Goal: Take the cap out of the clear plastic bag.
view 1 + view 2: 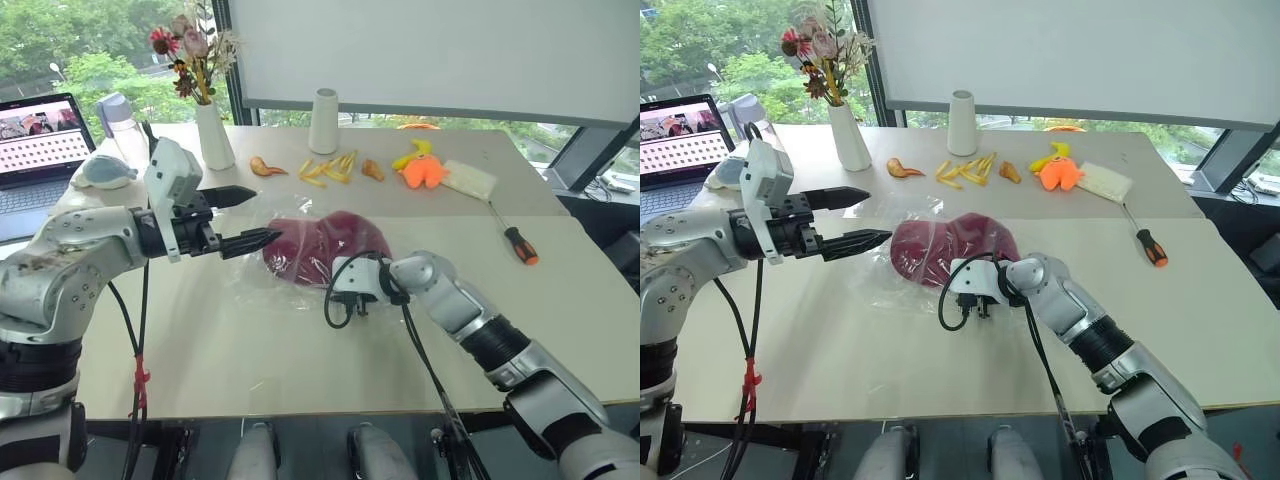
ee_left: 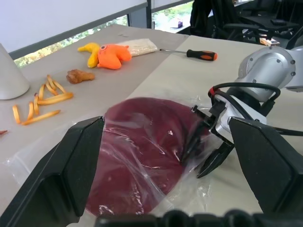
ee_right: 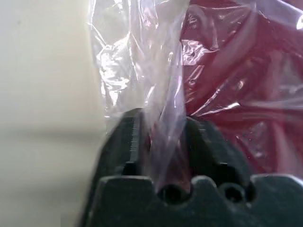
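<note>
The maroon cap (image 1: 322, 243) lies mid-table inside the clear plastic bag (image 1: 256, 280), which is crinkled around it. My right gripper (image 1: 352, 300) is down at the bag's near edge. In the right wrist view a fold of the bag's film (image 3: 163, 118) is pinched between that gripper's fingers (image 3: 125, 142), with the cap (image 3: 236, 94) just beyond. My left gripper (image 1: 267, 213) hovers above the table to the left of the bag. It is open with nothing in it and points toward the cap (image 2: 142, 142).
At the back of the table are a white vase of flowers (image 1: 213, 135), a white cone-shaped vase (image 1: 323, 120), toy fries (image 1: 330, 168) and an orange toy (image 1: 422, 170). A screwdriver (image 1: 518, 240) lies to the right. A laptop (image 1: 40, 140) sits far left.
</note>
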